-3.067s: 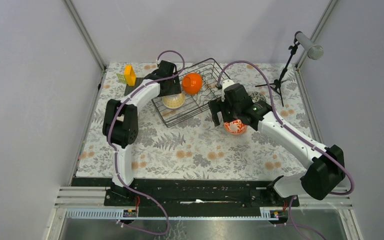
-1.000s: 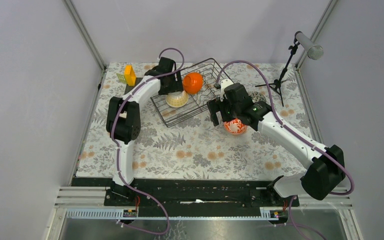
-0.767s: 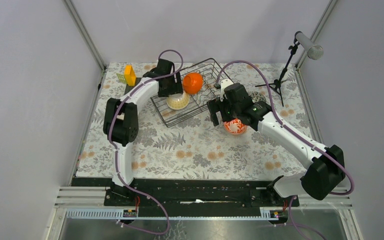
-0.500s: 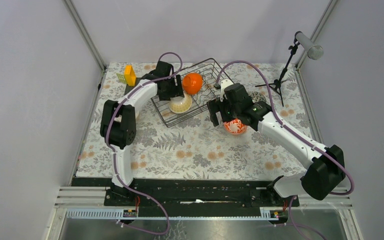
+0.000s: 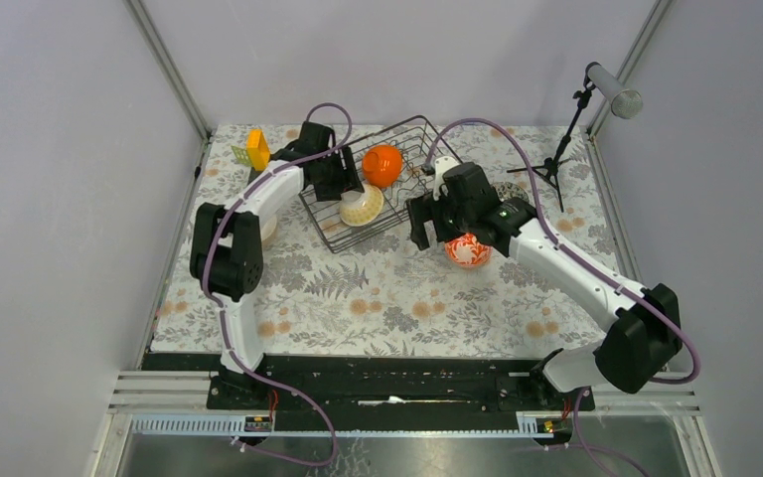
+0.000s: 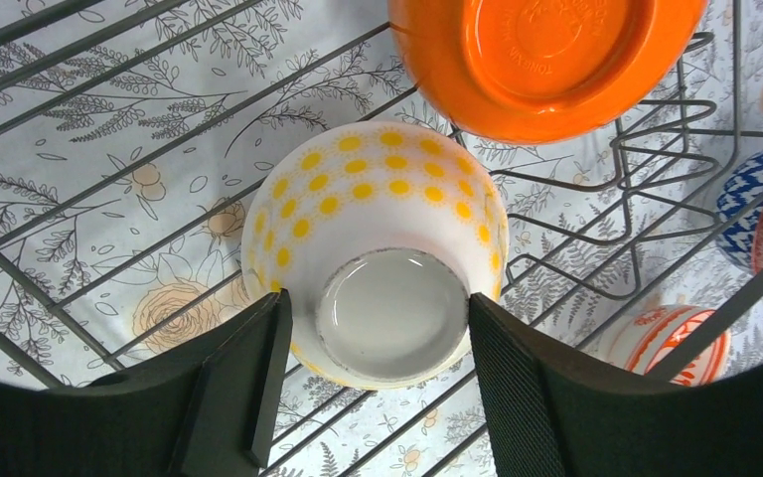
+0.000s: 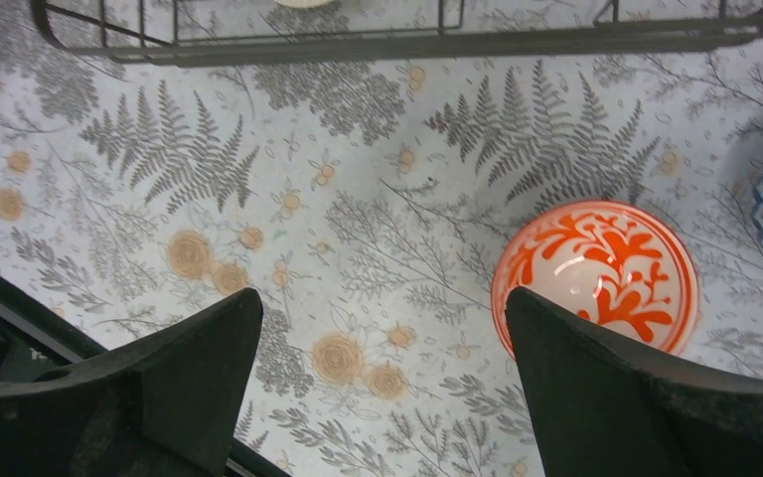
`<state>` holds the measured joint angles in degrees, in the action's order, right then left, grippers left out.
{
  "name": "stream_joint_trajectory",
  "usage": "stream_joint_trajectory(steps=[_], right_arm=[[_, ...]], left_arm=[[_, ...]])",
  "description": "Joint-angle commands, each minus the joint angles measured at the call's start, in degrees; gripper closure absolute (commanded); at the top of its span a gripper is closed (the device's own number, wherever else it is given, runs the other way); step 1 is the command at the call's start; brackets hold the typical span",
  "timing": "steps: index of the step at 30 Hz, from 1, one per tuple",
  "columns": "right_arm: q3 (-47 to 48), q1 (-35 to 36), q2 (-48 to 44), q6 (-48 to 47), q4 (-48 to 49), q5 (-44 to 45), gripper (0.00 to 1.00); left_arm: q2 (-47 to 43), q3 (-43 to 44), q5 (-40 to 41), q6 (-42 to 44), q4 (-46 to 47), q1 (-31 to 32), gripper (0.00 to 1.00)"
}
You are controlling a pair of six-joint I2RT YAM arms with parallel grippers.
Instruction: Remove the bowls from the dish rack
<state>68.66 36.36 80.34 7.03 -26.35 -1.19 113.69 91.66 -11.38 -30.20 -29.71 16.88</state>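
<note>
Top external view gives us the largest surface first: a flat cloth [image 5: 378,298] printed with grey ferns and tan flowers. On its far half stands the dish rack [image 5: 404,171], a rectangular basket of thin dark wire with looped divider prongs. Inside it a glossy orange bowl [image 5: 382,165] is tipped up so that its round foot faces the left wrist camera. We see moulded lettering in that foot, too small to read. Just nearer, over the rack's near-left wires, is a smooth cream bowl [image 6: 378,248] ringed with yellow dots, its plain white foot also facing that camera. A red-patterned bowl [image 7: 596,273] sits upright on the cloth outside the rack, and a blue-and-white bowl [image 6: 750,189] shows through the wires at that view's right edge. A small yellow block [image 5: 257,149] stands at the far left. The left arm [image 5: 268,189] bends at the elbow and reaches into the rack; the left gripper [image 6: 378,298] has its ribbed black pads on either side of the cream bowl's foot. The right arm [image 5: 566,263] stretches long toward the centre; the right gripper [image 7: 382,308] is spread wide near the red-patterned bowl, holding nothing.
</note>
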Motion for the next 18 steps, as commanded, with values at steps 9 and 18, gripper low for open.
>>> stream_joint_trajectory(steps=[9, 18], right_arm=[[18.45, -1.21, 13.69, 6.18, 0.78, -9.04, 0.04], [30.83, -7.34, 28.78, 18.07, 0.64, -18.07, 0.12]], left_arm=[[-4.89, -6.17, -5.66, -3.68, 6.98, -2.61, 0.49], [-5.05, -7.41, -7.41, -3.17, 8.81, -4.73, 0.46]])
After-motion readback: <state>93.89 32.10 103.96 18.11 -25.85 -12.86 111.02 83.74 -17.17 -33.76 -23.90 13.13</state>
